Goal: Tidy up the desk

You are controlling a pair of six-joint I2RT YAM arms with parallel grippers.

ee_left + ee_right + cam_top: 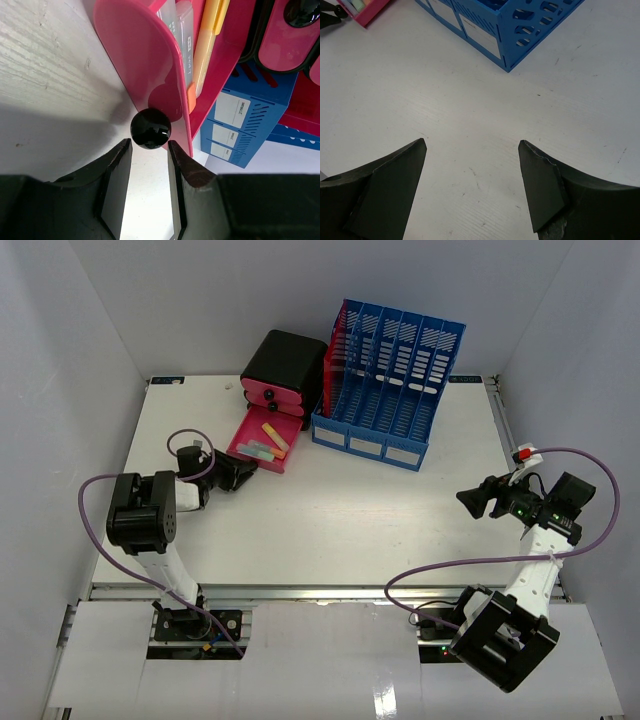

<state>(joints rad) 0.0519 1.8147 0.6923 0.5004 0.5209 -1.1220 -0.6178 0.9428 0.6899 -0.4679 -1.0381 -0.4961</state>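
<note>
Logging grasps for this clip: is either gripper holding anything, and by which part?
Right gripper: open, empty. Left gripper: its tips flank the round black knob of the open pink plastic drawer; whether they pinch it cannot be told.

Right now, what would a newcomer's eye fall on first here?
The pink drawer, pulled out of the black drawer unit at the desk's far left, with pens inside. The left gripper sits part open at its black knob, a finger on each side. A blue rack stands right of the unit; the right gripper hangs open over bare desk at the right.
</note>
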